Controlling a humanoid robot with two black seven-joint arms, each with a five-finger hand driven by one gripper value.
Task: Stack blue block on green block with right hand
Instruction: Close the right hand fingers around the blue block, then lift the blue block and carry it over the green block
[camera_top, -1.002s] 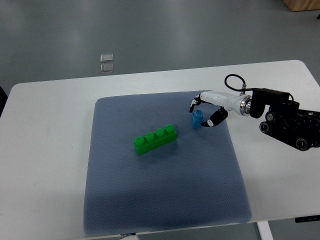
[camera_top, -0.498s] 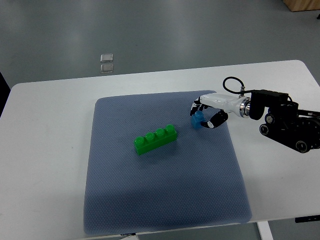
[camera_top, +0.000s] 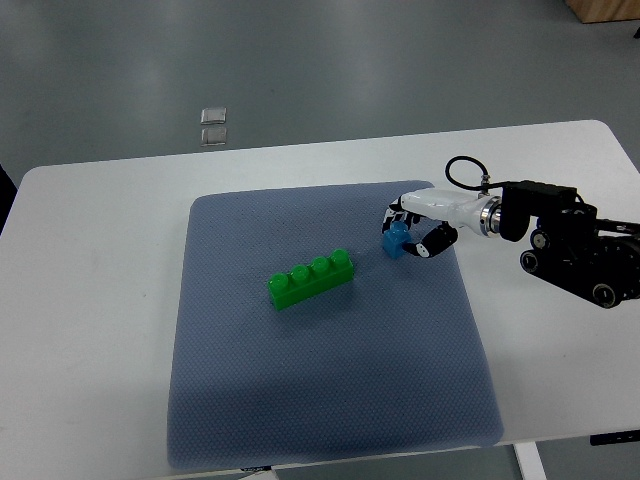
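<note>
A small blue block (camera_top: 396, 239) sits on the grey-blue mat (camera_top: 330, 380), near its upper right corner. My right hand (camera_top: 410, 228) reaches in from the right and its white and black fingers are curled around the block, thumb on the near side and fingers on the far side. A long green block (camera_top: 311, 279) with a row of studs lies tilted in the middle of the mat, left of and below the blue one. The two blocks are apart.
The mat lies on a white table (camera_top: 90, 300). The right arm's black forearm and cable (camera_top: 570, 245) lie over the table's right side. Two small clear squares (camera_top: 213, 126) sit on the floor beyond the table's far edge.
The right hand's fingers have drawn in tighter around the blue block. The block has barely shifted. The green block has not moved.
</note>
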